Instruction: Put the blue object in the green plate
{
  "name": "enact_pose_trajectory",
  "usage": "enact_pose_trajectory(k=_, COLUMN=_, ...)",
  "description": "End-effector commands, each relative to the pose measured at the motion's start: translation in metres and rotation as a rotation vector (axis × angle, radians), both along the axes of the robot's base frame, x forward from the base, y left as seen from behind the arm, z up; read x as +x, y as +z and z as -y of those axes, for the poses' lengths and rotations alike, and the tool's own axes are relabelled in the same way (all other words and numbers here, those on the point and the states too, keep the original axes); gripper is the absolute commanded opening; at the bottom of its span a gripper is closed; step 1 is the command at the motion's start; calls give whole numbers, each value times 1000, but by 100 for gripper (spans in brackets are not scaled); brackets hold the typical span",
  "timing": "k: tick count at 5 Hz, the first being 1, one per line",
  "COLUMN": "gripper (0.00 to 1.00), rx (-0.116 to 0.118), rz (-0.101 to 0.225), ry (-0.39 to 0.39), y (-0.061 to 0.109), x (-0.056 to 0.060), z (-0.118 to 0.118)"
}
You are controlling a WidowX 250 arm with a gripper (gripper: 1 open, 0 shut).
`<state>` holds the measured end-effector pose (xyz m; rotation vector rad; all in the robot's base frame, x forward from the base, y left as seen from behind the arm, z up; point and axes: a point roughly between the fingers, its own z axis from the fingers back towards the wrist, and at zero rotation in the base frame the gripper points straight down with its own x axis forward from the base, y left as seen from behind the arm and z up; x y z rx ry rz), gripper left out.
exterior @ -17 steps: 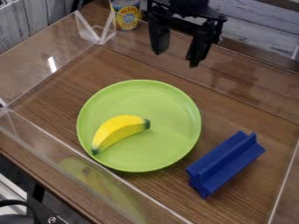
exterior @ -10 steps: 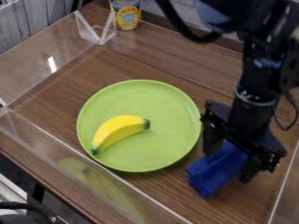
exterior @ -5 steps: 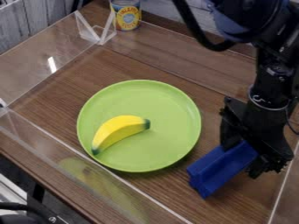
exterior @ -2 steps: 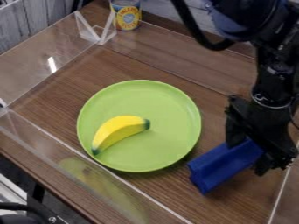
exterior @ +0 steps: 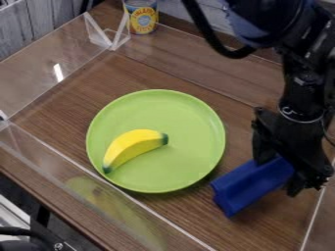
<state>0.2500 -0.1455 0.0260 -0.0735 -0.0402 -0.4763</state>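
Deep blue channel-shaped plastic block: lying on the wooden table just right of the large lime-green round plastic plate, long axis running diagonally, lower-left to upper-right. Black gripper: pointing down over the block's upper-right end, jaws standing wide open, apparently straddling it, nothing gripped.

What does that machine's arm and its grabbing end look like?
The arm is bulky and rounded, dark blue up top with black sections lower down. A black cable loops beside it. Its gripper is a boxy black block ending in thick black fingers. A small white marking can be made out at the wrist.

Far end of the blue object behind the fingers.
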Motion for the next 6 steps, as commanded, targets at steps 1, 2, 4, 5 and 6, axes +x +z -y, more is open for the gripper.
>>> enact_pose_trajectory(k=1, gripper=100, rx=54, rz=-164, ry=-29, y=-44, x=-45, z=-7)
enact_pose_trajectory(k=2, gripper=100, rx=55, rz=-176, ry=-54, y=-49, x=-47, z=-3)
enact_pose_trajectory(k=4, gripper=0, rx=60, rz=-194, ry=9, y=-51, x=-48, z=-16)
enact_pose_trajectory(k=5, gripper=0, rx=82, rz=-205, ry=34, y=-39, x=-52, z=-25)
enact_pose_trajectory(k=6, gripper=0, rx=108, rz=-201, ry=44, y=-17, x=-51, z=-30)
